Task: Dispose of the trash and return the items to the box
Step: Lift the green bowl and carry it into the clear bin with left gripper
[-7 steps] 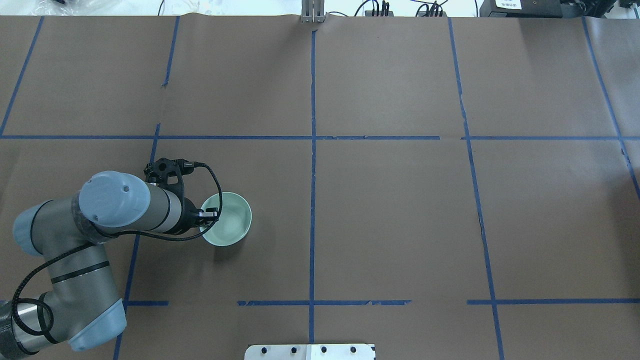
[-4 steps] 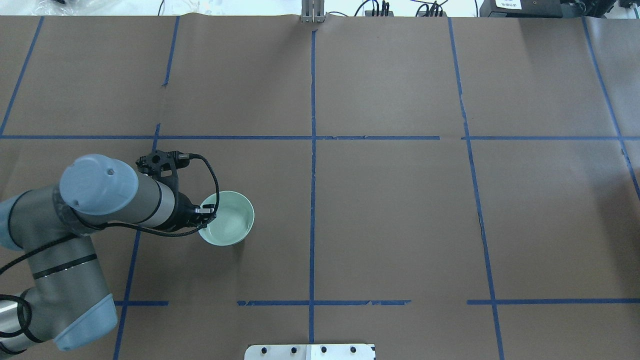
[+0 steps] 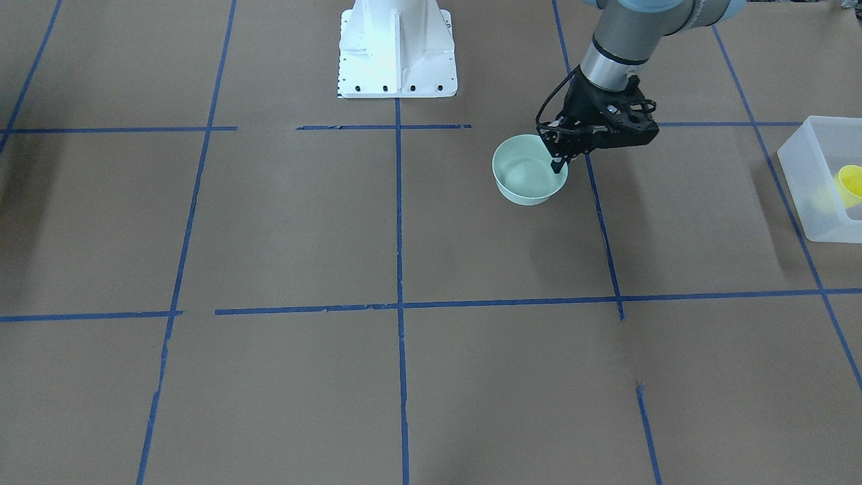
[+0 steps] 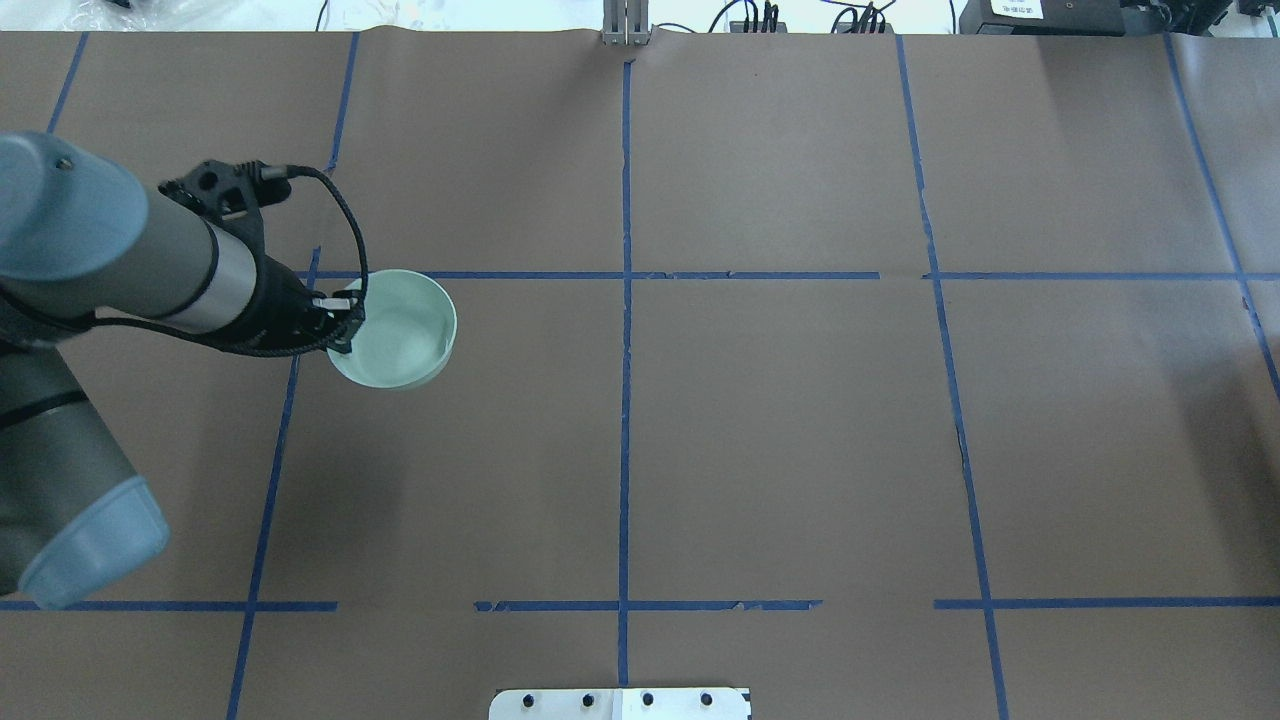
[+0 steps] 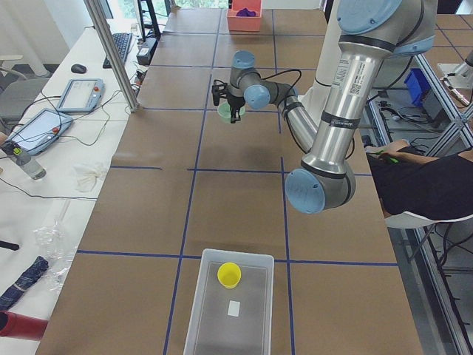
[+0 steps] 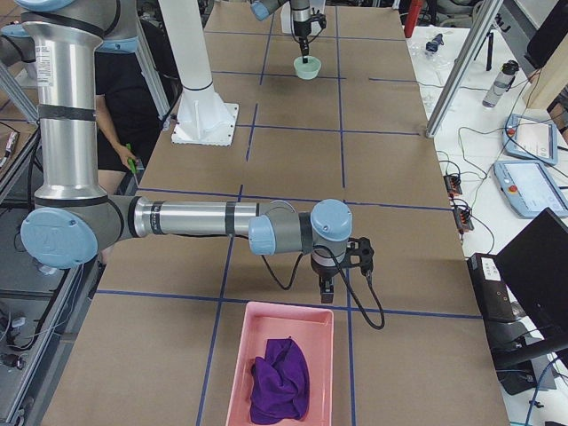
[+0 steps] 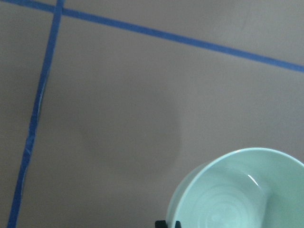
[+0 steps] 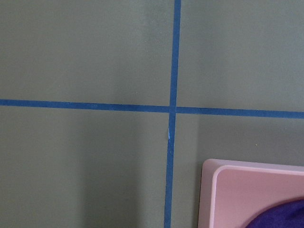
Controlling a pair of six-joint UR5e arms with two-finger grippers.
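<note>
My left gripper (image 4: 343, 320) is shut on the left rim of the pale mint-green bowl (image 4: 395, 328) and holds it upright above the table. The front-facing view shows the same grip, with the gripper (image 3: 557, 165) at the bowl's (image 3: 528, 176) rim. The bowl fills the lower right of the left wrist view (image 7: 237, 190). The frosted-white box (image 3: 798, 188) stands at the table's left end with the yellow cup (image 3: 850, 185) inside it. Both also show in the exterior left view, the box (image 5: 251, 325) and the cup (image 5: 229, 274). My right gripper (image 6: 327, 288) hangs over the table at the far right end; I cannot tell whether it is open or shut.
A pink tray (image 6: 280, 355) with a purple cloth (image 6: 280, 382) lies at the table's right end, just beside my right gripper; its corner shows in the right wrist view (image 8: 251, 190). The white robot base (image 3: 397, 47) stands at the table's near-middle edge. Blue tape lines cross the brown table.
My left arm has lifted the bowl and carried it away from the robot and to the left. The grip on the rim has held.
</note>
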